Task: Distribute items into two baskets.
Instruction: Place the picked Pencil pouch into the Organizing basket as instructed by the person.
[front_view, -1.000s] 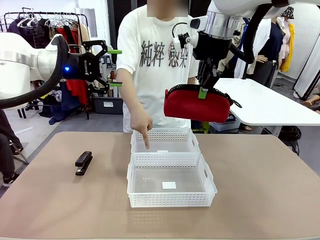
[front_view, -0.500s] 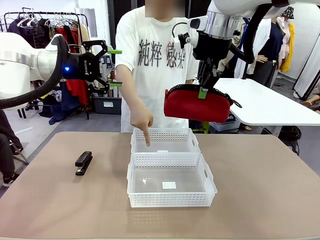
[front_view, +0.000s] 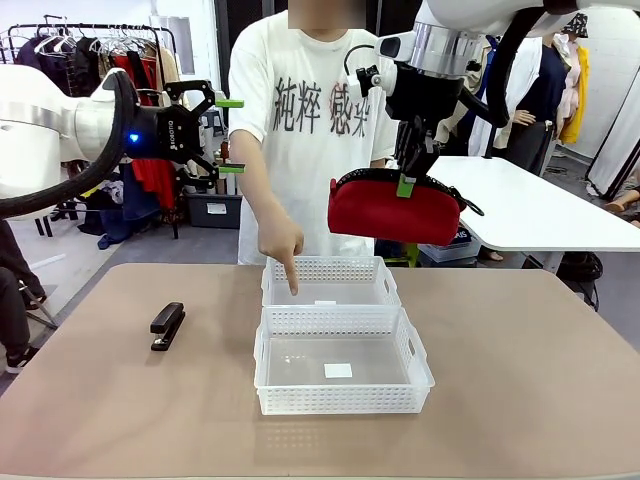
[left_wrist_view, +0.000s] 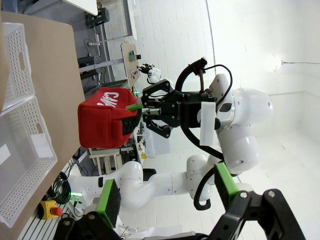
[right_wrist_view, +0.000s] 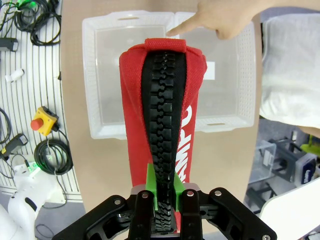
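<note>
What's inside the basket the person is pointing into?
The far basket holds no item, just the person's finger poking in and a small white label. The near basket's wall hides its front floor strip.

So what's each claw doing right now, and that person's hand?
Left gripper: open, empty.
Right gripper: shut on the red pouch, held up in the air.
Person's hand: pointing down into the far basket.

Matt cloth pouch (front_view: 393, 212), glossy perforated plastic baskets (front_view: 340, 398).

Gripped red pouch (right_wrist_view: 165, 115) — above baskets (right_wrist_view: 92, 100)
</note>
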